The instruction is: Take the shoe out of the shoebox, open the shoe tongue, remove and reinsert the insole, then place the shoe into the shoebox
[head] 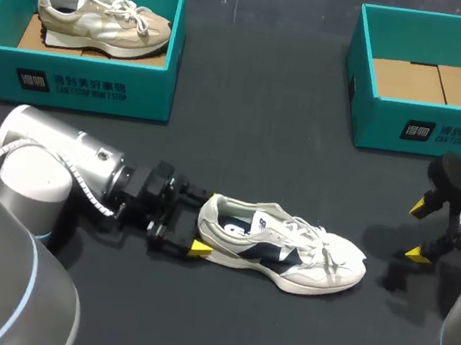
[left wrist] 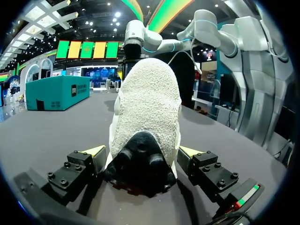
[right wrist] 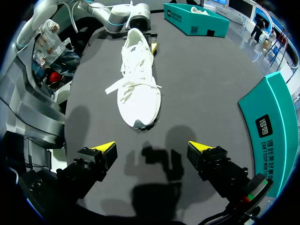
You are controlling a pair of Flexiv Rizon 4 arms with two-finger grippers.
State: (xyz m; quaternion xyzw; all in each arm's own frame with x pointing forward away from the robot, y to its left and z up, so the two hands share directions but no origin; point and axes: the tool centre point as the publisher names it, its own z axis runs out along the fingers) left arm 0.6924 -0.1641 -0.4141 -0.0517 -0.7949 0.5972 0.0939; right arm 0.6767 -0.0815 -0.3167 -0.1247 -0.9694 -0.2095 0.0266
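A white and navy shoe (head: 284,252) lies on its sole at the middle of the dark table, toe pointing right. My left gripper (head: 199,224) is at its heel and open, with one yellow-tipped finger on each side. In the left wrist view the heel (left wrist: 147,108) fills the gap between the fingers (left wrist: 96,151), and I see no firm squeeze. My right gripper (head: 419,229) hovers open and empty to the right of the toe. In its wrist view the shoe (right wrist: 138,79) lies ahead of the gripper (right wrist: 152,147), laces loose.
A teal shoebox (head: 79,85) at the back left holds a beige shoe (head: 103,19). A second teal shoebox (head: 427,132) at the back right shows only its cardboard floor, close behind my right gripper.
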